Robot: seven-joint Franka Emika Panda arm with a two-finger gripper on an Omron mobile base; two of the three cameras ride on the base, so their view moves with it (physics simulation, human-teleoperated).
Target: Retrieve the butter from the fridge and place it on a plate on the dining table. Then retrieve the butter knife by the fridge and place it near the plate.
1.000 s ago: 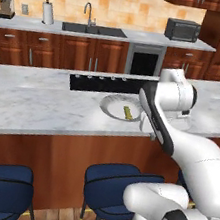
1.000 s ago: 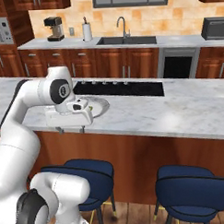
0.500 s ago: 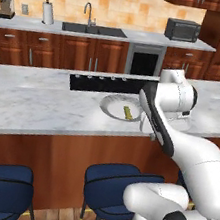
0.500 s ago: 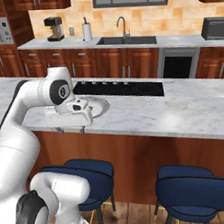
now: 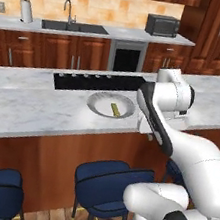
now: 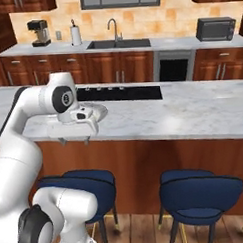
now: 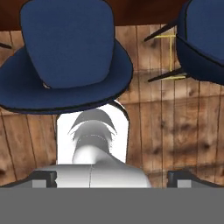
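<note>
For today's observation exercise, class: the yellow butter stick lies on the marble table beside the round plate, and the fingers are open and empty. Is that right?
Not quite. The butter lies on the plate itself, not beside it, as the left base view shows. The rest stands: the plate is on the marble dining table, and the fingers are open and empty.

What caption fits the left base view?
Small yellow butter stick lying on round white-grey plate atop veined marble dining table.

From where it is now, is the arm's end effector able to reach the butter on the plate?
Probably yes. The open end effector hangs at the dining table's near edge, facing the floor, beside the plate with the butter. Nothing stands between them, but it would first need to lift and turn.
</note>
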